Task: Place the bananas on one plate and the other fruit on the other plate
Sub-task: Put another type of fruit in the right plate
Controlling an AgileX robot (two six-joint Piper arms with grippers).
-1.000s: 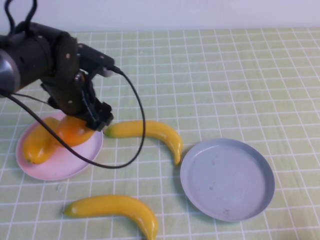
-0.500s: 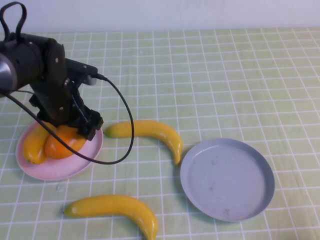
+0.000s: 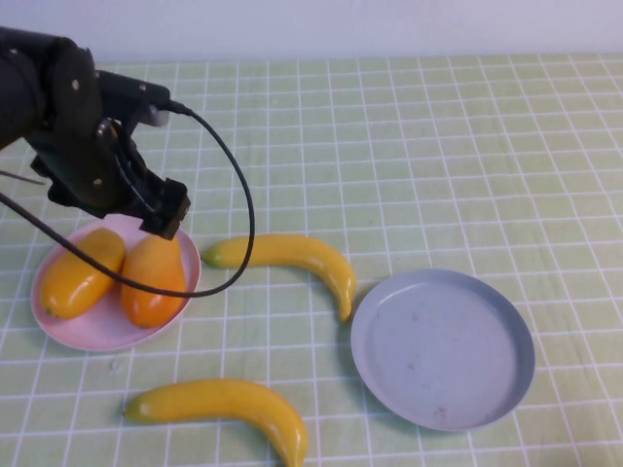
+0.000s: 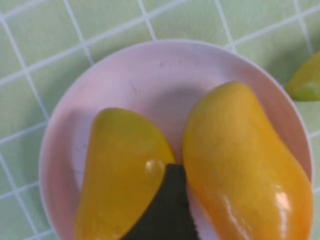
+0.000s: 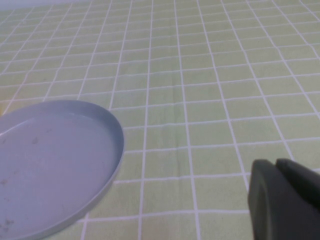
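Note:
Two orange-yellow mango-like fruits (image 3: 83,273) (image 3: 154,279) lie side by side on the pale pink plate (image 3: 97,336) at the left. They also show in the left wrist view (image 4: 122,170) (image 4: 245,160). My left gripper (image 3: 164,211) hangs open and empty just above the plate's far edge; one dark finger (image 4: 167,205) shows between the fruits. One banana (image 3: 287,255) lies on the table between the plates, the other banana (image 3: 224,402) near the front edge. The grey-blue plate (image 3: 443,345) (image 5: 50,160) holds nothing. My right gripper (image 5: 275,167) is shut, low over the table beside the grey-blue plate.
The left arm's black cable (image 3: 243,224) loops down over the pink plate's right side and near the middle banana's tip. The table is a green checked cloth (image 3: 438,156). The right arm is out of the high view.
My left gripper has let go of the second orange-yellow fruit onto the pink plate and has risen back and to the left. The fruit now lies beside the first one.

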